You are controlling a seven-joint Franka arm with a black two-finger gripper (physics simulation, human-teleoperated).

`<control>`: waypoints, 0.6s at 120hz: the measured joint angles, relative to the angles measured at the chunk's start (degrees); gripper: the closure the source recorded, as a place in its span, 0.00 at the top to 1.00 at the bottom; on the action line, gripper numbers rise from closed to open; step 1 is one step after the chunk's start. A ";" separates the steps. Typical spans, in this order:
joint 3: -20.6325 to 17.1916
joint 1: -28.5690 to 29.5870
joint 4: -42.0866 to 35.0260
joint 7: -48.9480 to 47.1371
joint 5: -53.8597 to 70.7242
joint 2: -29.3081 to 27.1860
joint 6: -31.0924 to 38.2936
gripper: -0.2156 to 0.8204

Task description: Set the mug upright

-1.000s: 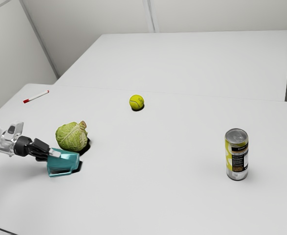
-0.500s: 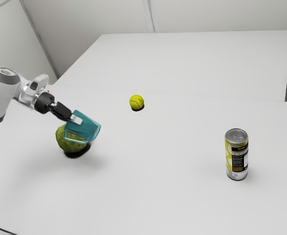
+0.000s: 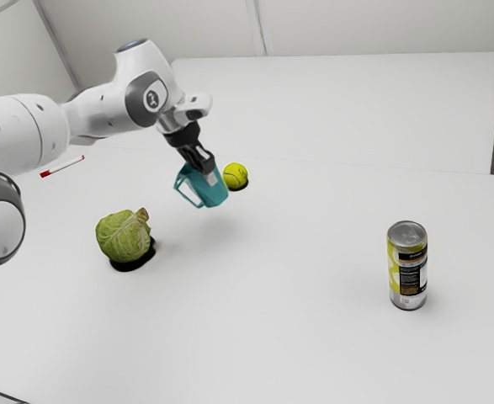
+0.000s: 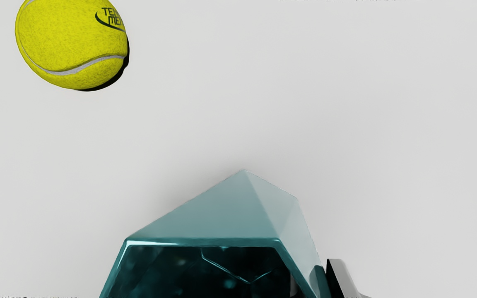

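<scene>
Held above the table, the teal mug (image 3: 205, 187) hangs slightly tilted from my gripper (image 3: 206, 171) in the exterior view, its handle toward that view's left. In the wrist view the mug (image 4: 213, 219) has its open mouth toward the hand. There my gripper (image 4: 311, 283) is shut on the mug's side wall, one finger outside it and the other partly visible inside the rim. The mug's lower end points down at the table.
A tennis ball (image 3: 236, 176) rests just beyond the mug. The cabbage (image 3: 124, 236) sits toward the exterior view's left, with a red-and-white marker (image 3: 63, 166) farther back. A tall can (image 3: 408, 266) stands at that view's right on the white table (image 3: 289, 295).
My hand has lifted the mug from beside the cabbage and carried it toward the exterior view's right and back, near the ball. The mug has turned from lying sideways to nearer upright.
</scene>
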 joint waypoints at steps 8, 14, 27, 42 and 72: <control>-0.13 -0.04 -0.78 -3.64 1.52 0.64 2.06 0.05; -0.17 -0.08 -1.54 -6.16 2.25 0.82 3.22 0.05; -0.24 -0.36 -3.28 -11.07 3.12 1.05 4.94 0.05; -0.25 -0.55 -4.06 -15.96 3.94 2.28 5.99 0.05; -0.31 -0.61 -5.87 -23.93 4.75 3.07 6.72 0.15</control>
